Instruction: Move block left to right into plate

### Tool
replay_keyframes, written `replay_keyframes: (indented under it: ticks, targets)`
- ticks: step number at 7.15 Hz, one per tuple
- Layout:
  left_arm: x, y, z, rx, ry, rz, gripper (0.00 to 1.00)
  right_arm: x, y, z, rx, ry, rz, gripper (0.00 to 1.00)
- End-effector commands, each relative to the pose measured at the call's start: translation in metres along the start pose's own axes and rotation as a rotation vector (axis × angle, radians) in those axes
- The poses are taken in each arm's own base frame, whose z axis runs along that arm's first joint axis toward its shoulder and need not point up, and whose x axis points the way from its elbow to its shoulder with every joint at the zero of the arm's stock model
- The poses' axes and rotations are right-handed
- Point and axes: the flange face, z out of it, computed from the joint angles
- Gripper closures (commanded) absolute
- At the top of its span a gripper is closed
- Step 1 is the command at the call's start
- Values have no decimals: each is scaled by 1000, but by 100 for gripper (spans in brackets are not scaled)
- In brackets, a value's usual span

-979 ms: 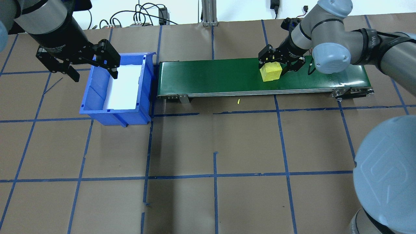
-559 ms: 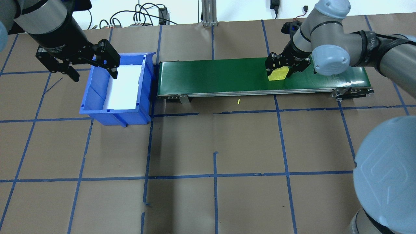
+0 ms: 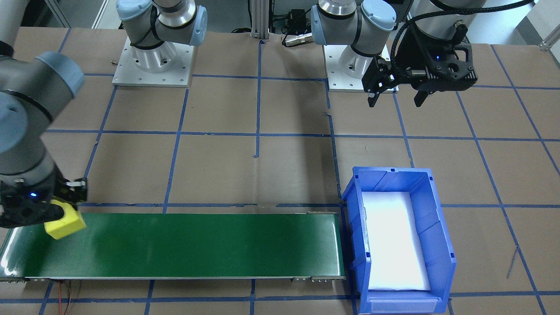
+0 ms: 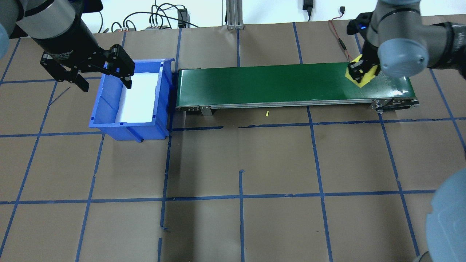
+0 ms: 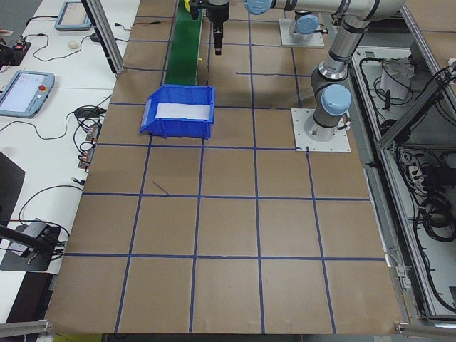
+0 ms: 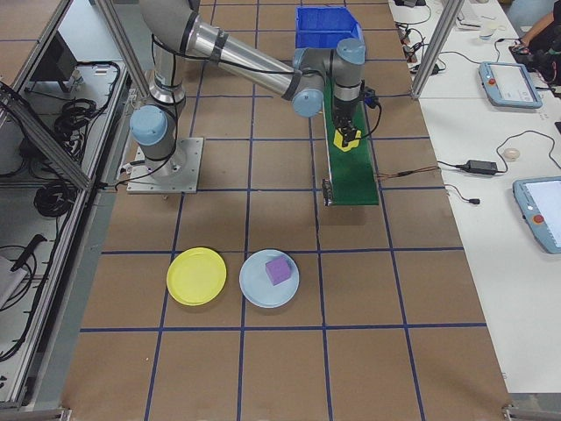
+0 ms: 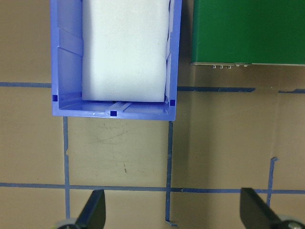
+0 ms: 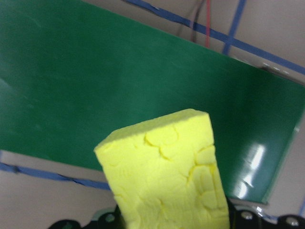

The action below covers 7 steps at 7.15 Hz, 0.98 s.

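Brown paper with a blue tape grid covers the worktop (image 4: 233,163). The right arm reaches over the right end of the green conveyor (image 4: 276,83), its right tool (image 4: 360,71) clenched on the yellow block (image 4: 364,78), partly hidden by the wrist. The left tool (image 4: 103,78) hovers spread and empty by the blue bin (image 4: 109,123). The yellow plate (image 6: 196,276) lies well apart.

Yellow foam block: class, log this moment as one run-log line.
right end effector: shut on yellow foam block | over green conveyor belt end | left end effector: open by blue plastic bin
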Motion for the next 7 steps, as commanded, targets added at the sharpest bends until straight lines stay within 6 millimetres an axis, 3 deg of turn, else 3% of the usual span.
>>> replay_keyframes:
  ticks: [1, 2, 3, 4, 5, 6, 7]
  targets:
    - [-1, 0, 0, 0, 0, -1, 0, 129, 132, -20, -109, -5, 26, 68]
    - [0, 0, 0, 0, 1, -1, 0, 199, 222, -2, -158, -54, 56, 68]
    - [-1, 0, 0, 0, 0, -1, 0, 245, 302, 21, -191, -111, 109, 68]
    - [0, 0, -1, 1, 3, -1, 0, 263, 363, 39, -215, -159, 150, 70]
    - [-1, 0, 0, 0, 3, -3, 0, 268, 415, 60, -221, -216, 200, 70]
    - [-1, 0, 0, 0, 3, -3, 0, 260, 466, 90, -166, -306, 263, 70]
    - [-1, 0, 0, 0, 3, -3, 0, 238, 493, 124, -113, -377, 310, 70]
